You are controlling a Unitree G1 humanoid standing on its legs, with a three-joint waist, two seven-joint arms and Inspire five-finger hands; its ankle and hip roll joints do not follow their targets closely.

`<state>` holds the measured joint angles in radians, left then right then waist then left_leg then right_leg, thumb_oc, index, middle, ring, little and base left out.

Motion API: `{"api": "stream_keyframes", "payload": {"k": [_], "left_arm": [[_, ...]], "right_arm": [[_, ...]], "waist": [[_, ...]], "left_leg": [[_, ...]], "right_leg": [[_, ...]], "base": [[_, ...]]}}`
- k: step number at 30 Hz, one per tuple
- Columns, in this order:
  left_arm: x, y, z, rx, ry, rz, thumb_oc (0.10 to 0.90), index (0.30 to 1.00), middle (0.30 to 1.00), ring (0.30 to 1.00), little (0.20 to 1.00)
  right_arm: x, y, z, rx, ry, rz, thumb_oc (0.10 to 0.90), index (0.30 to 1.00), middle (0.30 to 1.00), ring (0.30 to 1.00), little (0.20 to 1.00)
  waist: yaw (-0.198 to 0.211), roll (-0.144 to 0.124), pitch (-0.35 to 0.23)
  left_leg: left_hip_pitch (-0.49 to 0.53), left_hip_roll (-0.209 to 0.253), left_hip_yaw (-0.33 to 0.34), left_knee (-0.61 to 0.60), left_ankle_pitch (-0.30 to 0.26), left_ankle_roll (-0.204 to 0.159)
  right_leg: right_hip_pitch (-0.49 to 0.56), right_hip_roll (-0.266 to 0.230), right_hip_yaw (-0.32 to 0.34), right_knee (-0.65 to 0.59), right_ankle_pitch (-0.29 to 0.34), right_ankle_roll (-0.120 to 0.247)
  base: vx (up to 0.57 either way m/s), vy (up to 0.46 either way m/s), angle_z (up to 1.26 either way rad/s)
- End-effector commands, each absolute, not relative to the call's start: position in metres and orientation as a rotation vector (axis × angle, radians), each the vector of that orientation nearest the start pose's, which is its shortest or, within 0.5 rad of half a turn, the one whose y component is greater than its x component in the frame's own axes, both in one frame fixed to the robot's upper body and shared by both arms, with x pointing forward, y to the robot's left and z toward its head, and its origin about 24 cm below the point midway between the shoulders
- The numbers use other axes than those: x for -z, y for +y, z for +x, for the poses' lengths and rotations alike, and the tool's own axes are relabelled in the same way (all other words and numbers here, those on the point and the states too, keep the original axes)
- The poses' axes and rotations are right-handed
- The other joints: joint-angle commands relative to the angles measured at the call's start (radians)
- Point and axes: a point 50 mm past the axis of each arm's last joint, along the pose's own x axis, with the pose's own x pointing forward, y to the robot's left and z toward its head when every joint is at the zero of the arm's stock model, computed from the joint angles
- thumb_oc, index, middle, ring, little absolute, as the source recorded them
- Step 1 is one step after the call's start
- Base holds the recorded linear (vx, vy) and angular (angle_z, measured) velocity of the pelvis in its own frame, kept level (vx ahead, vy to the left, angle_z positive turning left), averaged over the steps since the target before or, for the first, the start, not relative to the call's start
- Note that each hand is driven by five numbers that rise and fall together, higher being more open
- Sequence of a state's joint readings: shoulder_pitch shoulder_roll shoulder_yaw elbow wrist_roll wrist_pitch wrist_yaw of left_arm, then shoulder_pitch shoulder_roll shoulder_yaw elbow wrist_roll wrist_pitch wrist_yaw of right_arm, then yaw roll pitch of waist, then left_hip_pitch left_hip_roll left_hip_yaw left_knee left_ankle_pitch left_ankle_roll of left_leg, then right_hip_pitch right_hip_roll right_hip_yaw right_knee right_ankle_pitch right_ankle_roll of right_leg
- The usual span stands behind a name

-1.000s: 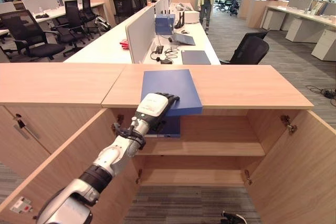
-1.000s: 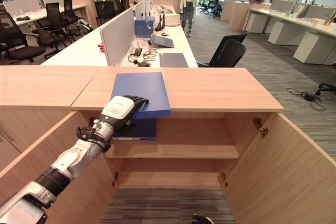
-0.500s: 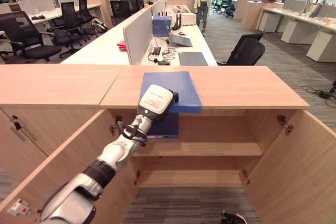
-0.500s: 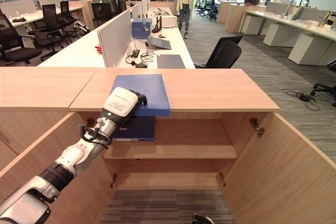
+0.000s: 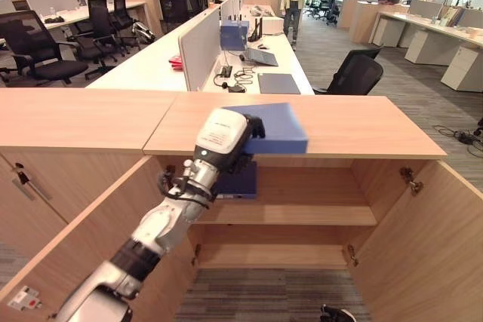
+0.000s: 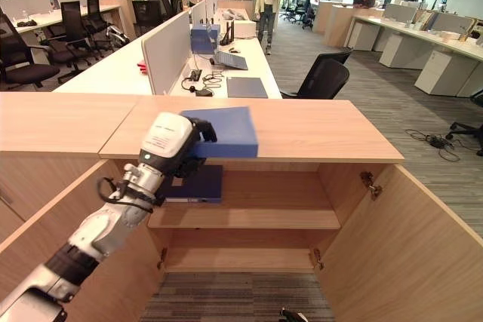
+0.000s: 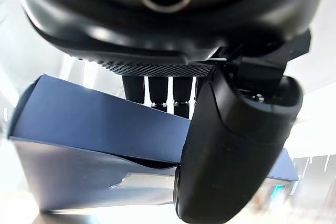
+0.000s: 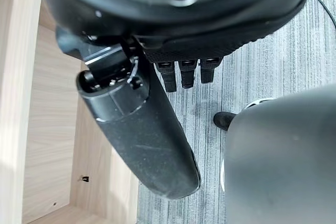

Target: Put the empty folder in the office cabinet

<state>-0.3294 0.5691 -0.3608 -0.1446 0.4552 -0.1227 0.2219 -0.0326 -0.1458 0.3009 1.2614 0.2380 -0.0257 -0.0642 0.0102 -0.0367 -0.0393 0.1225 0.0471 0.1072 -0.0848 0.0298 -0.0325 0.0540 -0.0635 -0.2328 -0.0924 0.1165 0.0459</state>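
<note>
Above the open cabinet point(image 5: 302, 186), the left hand point(image 5: 220, 135) pinches the blue folder point(image 5: 273, 127).

The left hand point(image 5: 220, 135) grips the near-left edge of the blue folder point(image 5: 273, 127), raised at a tilt just over the wooden cabinet point(image 5: 355, 122) top (both doors hang open). A second blue folder point(image 5: 240, 180) lies on the upper shelf point(image 5: 302, 215).

No legible text, labels or numbers
</note>
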Motion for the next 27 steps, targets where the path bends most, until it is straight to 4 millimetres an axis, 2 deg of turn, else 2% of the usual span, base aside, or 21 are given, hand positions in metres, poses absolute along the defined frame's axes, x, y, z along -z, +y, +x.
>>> {"api": "stream_keyframes", "payload": {"k": [1, 2, 3, 4, 7, 9, 11, 14, 15, 16, 17, 18, 19, 20, 21, 22, 23, 25, 27], "left_arm": [[-0.21, 0.111, 0.258, 0.449, -0.885, 0.475, 0.4, 0.3, 0.3, 0.3, 0.3], [-0.204, 0.111, 0.239, 0.713, -0.76, 0.156, 0.4, 0.3, 0.3, 0.3, 0.3], [-0.201, 0.112, 0.237, 0.765, -0.714, 0.081, 0.4, 0.3, 0.3, 0.3, 0.3], [-0.202, 0.113, 0.236, 0.766, -0.712, 0.08, 0.4, 0.3, 0.3, 0.3, 0.3], [-0.19, 0.115, 0.23, 0.957, -0.531, -0.158, 0.4, 0.3, 0.3, 0.3, 0.3], [-0.187, 0.118, 0.23, 0.953, -0.503, -0.204, 0.4, 0.3, 0.3, 0.3, 0.3], [-0.161, 0.123, 0.236, 0.868, -0.373, -0.334, 0.4, 0.3, 0.3, 0.3, 0.3], [-0.148, 0.128, 0.237, 0.85, -0.301, -0.298, 0.4, 0.3, 0.3, 0.3, 0.3], [-0.134, 0.135, 0.236, 0.849, -0.217, -0.224, 0.4, 0.3, 0.3, 0.3, 0.3], [-0.134, 0.136, 0.236, 0.849, -0.217, -0.223, 0.4, 0.3, 0.3, 0.3, 0.3], [-0.117, 0.142, 0.234, 0.853, -0.134, -0.136, 0.4, 0.3, 0.3, 0.3, 0.3], [-0.117, 0.142, 0.234, 0.854, -0.134, -0.136, 0.4, 0.3, 0.3, 0.3, 0.3], [-0.108, 0.146, 0.233, 0.838, -0.099, -0.091, 0.4, 0.3, 0.3, 0.3, 0.3], [-0.091, 0.153, 0.23, 0.832, -0.04, 0.078, 0.4, 0.3, 0.3, 0.3, 0.3], [-0.084, 0.158, 0.23, 0.815, -0.025, 0.159, 0.4, 0.3, 0.3, 0.3, 0.3], [-0.084, 0.158, 0.23, 0.814, -0.026, 0.16, 0.4, 0.3, 0.3, 0.3, 0.3], [-0.066, 0.168, 0.23, 0.764, 0.014, 0.32, 0.4, 0.3, 0.3, 0.3, 0.3], [-0.054, 0.181, 0.23, 0.711, 0.046, 0.481, 0.4, 0.3, 0.3, 0.3, 0.3], [-0.054, 0.181, 0.23, 0.71, 0.046, 0.481, 0.4, 0.3, 0.3, 0.3, 0.3]], "right_arm": [[0.164, -0.194, 0.112, 0.003, 1.162, -0.187, 0.8, 0.9, 0.9, 0.9, 0.9], [0.161, -0.196, 0.12, -0.022, 1.132, -0.163, 0.8, 0.9, 0.9, 0.9, 0.9], [0.161, -0.196, 0.121, -0.027, 1.133, -0.161, 0.8, 0.9, 0.9, 0.9, 0.9], [0.161, -0.195, 0.121, -0.028, 1.133, -0.161, 0.8, 0.9, 0.9, 0.9, 0.9], [0.162, -0.191, 0.119, -0.07, 1.141, -0.141, 0.8, 0.9, 0.9, 0.9, 0.9], [0.162, -0.189, 0.119, -0.078, 1.139, -0.138, 0.8, 0.9, 0.9, 0.9, 0.9], [0.162, -0.188, 0.118, -0.08, 1.136, -0.134, 0.8, 0.9, 0.9, 0.9, 0.9], [0.162, -0.189, 0.117, -0.067, 1.137, -0.126, 0.8, 0.9, 0.9, 0.9, 0.9], [0.163, -0.19, 0.115, -0.064, 1.145, -0.126, 0.8, 0.9, 0.9, 0.9, 0.9], [0.163, -0.19, 0.114, -0.065, 1.145, -0.126, 0.8, 0.9, 0.9, 0.9, 0.9], [0.164, -0.19, 0.113, -0.069, 1.152, -0.12, 0.8, 0.9, 0.9, 0.9, 0.9], [0.164, -0.19, 0.112, -0.069, 1.152, -0.12, 0.8, 0.9, 0.9, 0.9, 0.9], [0.164, -0.19, 0.113, -0.064, 1.151, -0.115, 0.8, 0.9, 0.9, 0.9, 0.9], [0.163, -0.189, 0.115, -0.059, 1.141, -0.099, 0.8, 0.9, 0.9, 0.9, 0.9], [0.163, -0.189, 0.117, -0.055, 1.136, -0.096, 0.8, 0.9, 0.9, 0.9, 0.9], [0.163, -0.19, 0.117, -0.055, 1.136, -0.096, 0.8, 0.9, 0.9, 0.9, 0.9], [0.161, -0.187, 0.122, -0.065, 1.119, -0.091, 0.8, 0.9, 0.9, 0.9, 0.9], [0.159, -0.187, 0.127, -0.074, 1.099, -0.1, 0.8, 0.9, 0.9, 0.9, 0.9], [0.159, -0.187, 0.127, -0.074, 1.099, -0.1, 0.8, 0.9, 0.9, 0.9, 0.9]], "waist": [[0.001, 0.025, 0.047], [0.011, 0.028, 0.052], [0.014, 0.029, 0.052], [0.013, 0.028, 0.052], [0.017, 0.029, 0.056], [0.018, 0.029, 0.056], [0.022, 0.027, 0.061], [0.023, 0.028, 0.063], [0.025, 0.032, 0.062], [0.025, 0.031, 0.062], [0.027, 0.033, 0.061], [0.028, 0.033, 0.06], [0.03, 0.034, 0.06], [0.033, 0.035, 0.061], [0.035, 0.035, 0.062], [0.035, 0.036, 0.062], [0.038, 0.035, 0.062], [0.04, 0.036, 0.063], [0.04, 0.036, 0.063]], "left_leg": [[0.011, -0.038, 0.058, -0.002, -0.074, -0.013], [0.012, -0.037, 0.061, -0.002, -0.072, -0.014], [0.013, -0.036, 0.062, -0.002, -0.072, -0.015], [0.013, -0.036, 0.062, -0.002, -0.073, -0.015], [0.01, -0.035, 0.063, -0.002, -0.069, -0.018], [0.01, -0.035, 0.064, -0.002, -0.068, -0.018], [0.006, -0.033, 0.062, -0.002, -0.064, -0.019], [0.003, -0.034, 0.062, -0.002, -0.061, -0.019], [0.002, -0.034, 0.06, -0.002, -0.059, -0.019], [0.002, -0.034, 0.06, -0.002, -0.059, -0.019], [0.003, -0.034, 0.061, -0.002, -0.059, -0.02], [0.003, -0.034, 0.061, -0.002, -0.059, -0.02], [0.004, -0.033, 0.06, -0.002, -0.058, -0.02], [0.004, -0.032, 0.059, -0.002, -0.058, -0.02], [0.004, -0.032, 0.059, -0.002, -0.058, -0.02], [0.005, -0.032, 0.059, -0.002, -0.058, -0.02], [0.005, -0.032, 0.058, -0.002, -0.058, -0.019], [0.004, -0.032, 0.057, -0.002, -0.058, -0.018], [0.004, -0.032, 0.057, -0.002, -0.058, -0.018]], "right_leg": [[0.101, -0.009, -0.019, 0.005, -0.112, 0.083], [0.102, -0.008, -0.02, 0.005, -0.111, 0.081], [0.103, -0.008, -0.02, 0.005, -0.11, 0.081], [0.103, -0.008, -0.02, 0.005, -0.111, 0.081], [0.101, -0.007, -0.018, 0.005, -0.106, 0.083], [0.1, -0.007, -0.018, 0.005, -0.106, 0.084], [0.098, -0.005, -0.017, 0.005, -0.106, 0.083], [0.096, -0.004, -0.016, 0.005, -0.105, 0.083], [0.095, -0.004, -0.015, 0.005, -0.105, 0.084], [0.094, -0.004, -0.015, 0.005, -0.105, 0.084], [0.095, -0.003, -0.014, 0.005, -0.107, 0.084], [0.095, -0.003, -0.014, 0.005, -0.107, 0.084], [0.095, -0.003, -0.015, 0.005, -0.107, 0.084], [0.095, -0.003, -0.014, 0.005, -0.108, 0.084], [0.095, -0.003, -0.014, 0.005, -0.108, 0.084], [0.096, -0.003, -0.014, 0.005, -0.109, 0.084], [0.095, -0.003, -0.014, 0.005, -0.111, 0.084], [0.094, -0.004, -0.016, 0.005, -0.111, 0.084], [0.094, -0.004, -0.016, 0.005, -0.111, 0.084]], "base": [[0.03, 0.001, 0.07], [0.03, -0.01, 0.05], [0.0, 0.0, 0.0], [0.0, 0.0, 0.0], [0.02, -0.018, 0.01], [0.01, -0.015, -0.09], [0.0, -0.018, -0.12], [0.0, -0.002, -0.01], [0.0, 0.001, 0.06], [0.01, -0.001, 0.06], [0.01, -0.003, 0.05], [0.0, 0.0, 0.0], [0.0, 0.0, 0.0], [0.0, 0.0, 0.0], [0.0, 0.0, 0.0], [0.0, 0.0, 0.0], [0.0, 0.0, 0.0], [0.0, 0.0, 0.0], [0.0, 0.0, 0.0]]}}
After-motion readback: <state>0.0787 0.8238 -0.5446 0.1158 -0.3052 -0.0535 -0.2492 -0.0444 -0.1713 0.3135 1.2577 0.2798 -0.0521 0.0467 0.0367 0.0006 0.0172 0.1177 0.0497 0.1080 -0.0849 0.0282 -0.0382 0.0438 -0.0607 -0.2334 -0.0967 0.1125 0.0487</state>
